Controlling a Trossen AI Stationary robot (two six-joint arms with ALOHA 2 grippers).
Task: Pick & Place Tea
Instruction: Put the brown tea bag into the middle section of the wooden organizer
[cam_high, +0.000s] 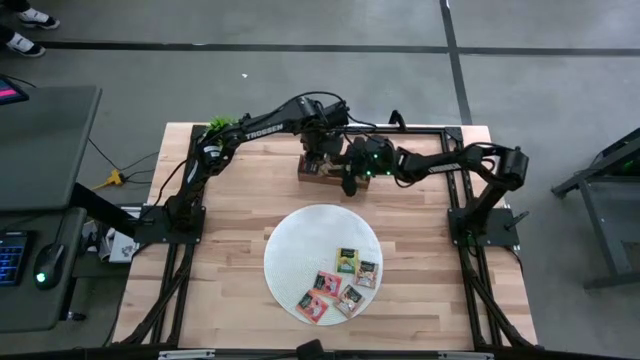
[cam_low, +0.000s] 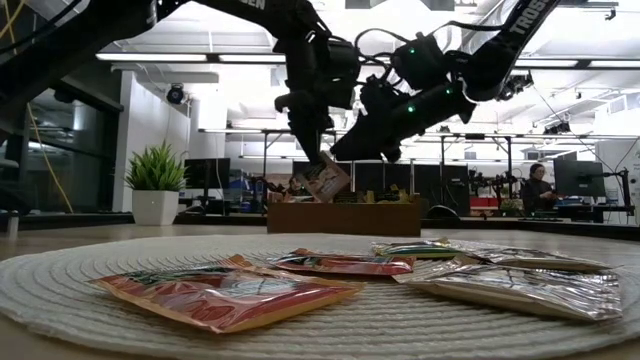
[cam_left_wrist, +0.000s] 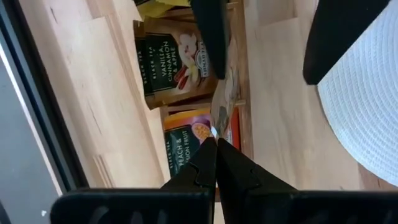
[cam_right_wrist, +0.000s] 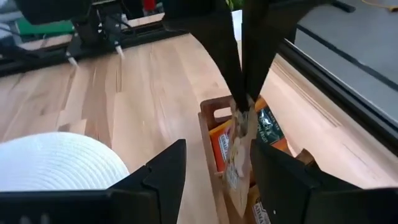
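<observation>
Both arms meet over the wooden tray (cam_high: 322, 176) at the far edge of the table (cam_high: 230, 200). In the high view the tray is largely covered by the 2 grippers, and only its near wall shows.

The left gripper (cam_low: 322, 160) hangs above the tray with its fingers pinched together on the top edge of 1 tea packet (cam_low: 328, 180). In the low view that packet dangles tilted just above the tray's rim. The left wrist view shows it edge-on, so its print cannot be read. The right wrist view shows the same packet hanging over the tray's compartments, pale and crinkled; its colour is hard to judge.

The right gripper (cam_right_wrist: 214, 177) is just beside it, also over the tray, its fingers half open and closing around the hanging packet.

Inside the tray, the left wrist view shows a dark packet (cam_left_wrist: 177, 65) marked vanilla, cinnamon and apple, and an orange packet (cam_left_wrist: 193, 146) partly hidden behind the fingers. How many more lie below cannot be told.

On the round white mat (cam_high: 300, 235), near the table's front, 5 loose packets (cam_high: 340, 283) lie flat in a cluster at its near right part. In the low view they overlap and their edges merge.
</observation>
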